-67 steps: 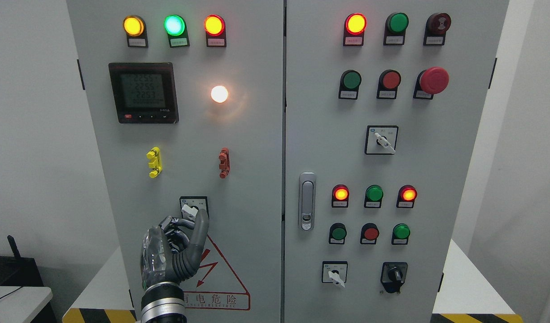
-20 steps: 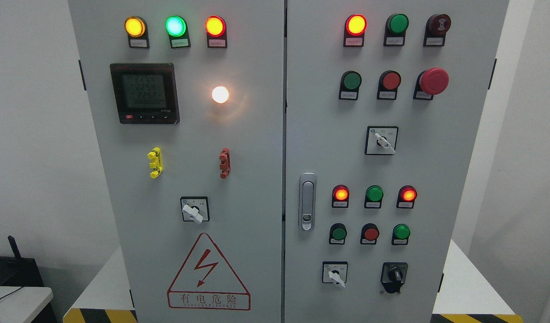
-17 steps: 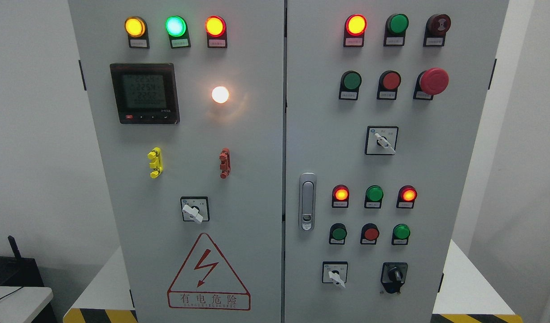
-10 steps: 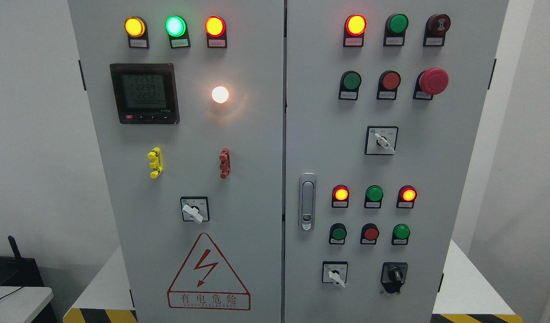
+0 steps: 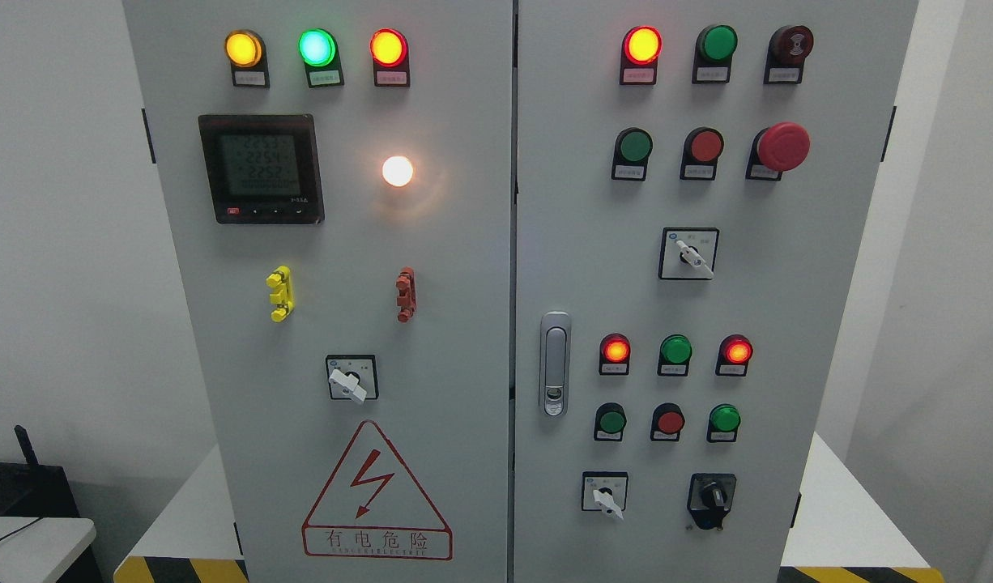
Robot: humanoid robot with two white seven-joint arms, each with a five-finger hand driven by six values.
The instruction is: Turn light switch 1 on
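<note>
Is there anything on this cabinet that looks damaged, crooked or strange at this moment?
Nothing stands out. The rotary switch on the left door points down to the right, and the white lamp above it glows. The other lamps, the meter and the warning sign sit straight and look intact. No hand shows.

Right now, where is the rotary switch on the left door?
In the head view, the rotary switch sits low on the left door, directly above the warning triangle and below the yellow clip and red clip.

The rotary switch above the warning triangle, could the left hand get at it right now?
Probably yes: nothing covers the rotary switch on the cabinet's left door, though neither hand is in view.
</note>
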